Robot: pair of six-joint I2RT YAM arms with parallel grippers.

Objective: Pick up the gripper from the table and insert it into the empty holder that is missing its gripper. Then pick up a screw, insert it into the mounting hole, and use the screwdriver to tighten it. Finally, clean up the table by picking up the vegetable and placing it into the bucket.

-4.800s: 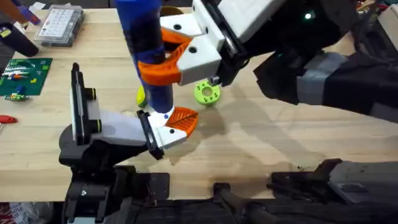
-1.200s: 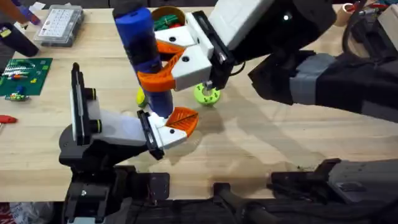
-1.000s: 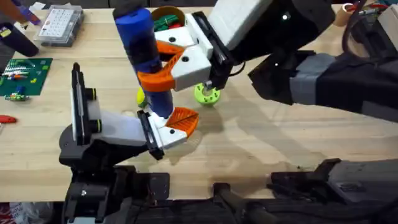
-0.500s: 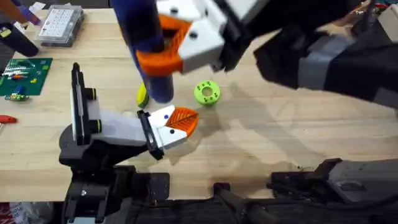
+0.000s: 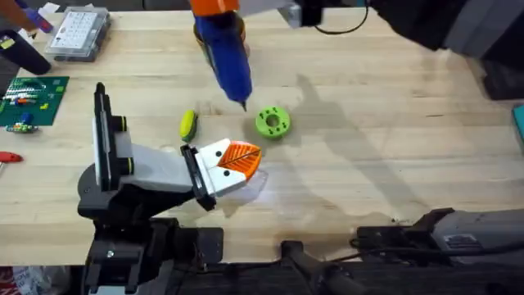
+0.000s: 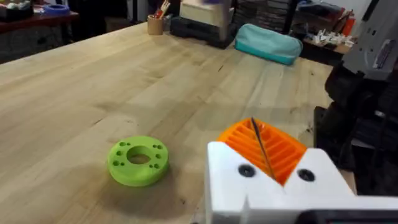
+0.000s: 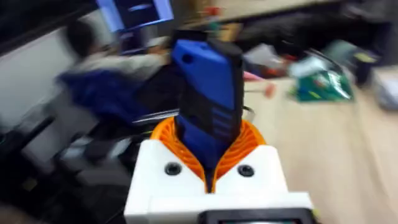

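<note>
My right gripper (image 5: 218, 6) hangs at the far middle of the table (image 5: 393, 164), shut on the blue screwdriver (image 5: 224, 51). The tool tilts, with its metal bit just behind the green holed disc (image 5: 273, 123). The right wrist view has the screwdriver (image 7: 208, 93) clamped between the orange pads of my right gripper (image 7: 209, 169). The yellow-and-green vegetable (image 5: 188, 125) lies left of the disc. My left gripper (image 5: 235, 160) rests low in front of both, pads pressed together and holding nothing; in its wrist view it (image 6: 264, 149) is beside the disc (image 6: 138, 162). The bucket (image 5: 198, 34) is mostly hidden behind the screwdriver. The holder is my left gripper, with the screws in its fingers.
A clear compartment box (image 5: 78, 33) and a green circuit board (image 5: 29, 98) sit at the far left, with a small red item (image 5: 6, 156) at the left edge. A teal pouch (image 6: 267, 43) lies at the table's right side.
The right arm has risen and drawn back toward the far edge with the screwdriver, lifting its bit away from the left gripper. The left arm has stayed still.
</note>
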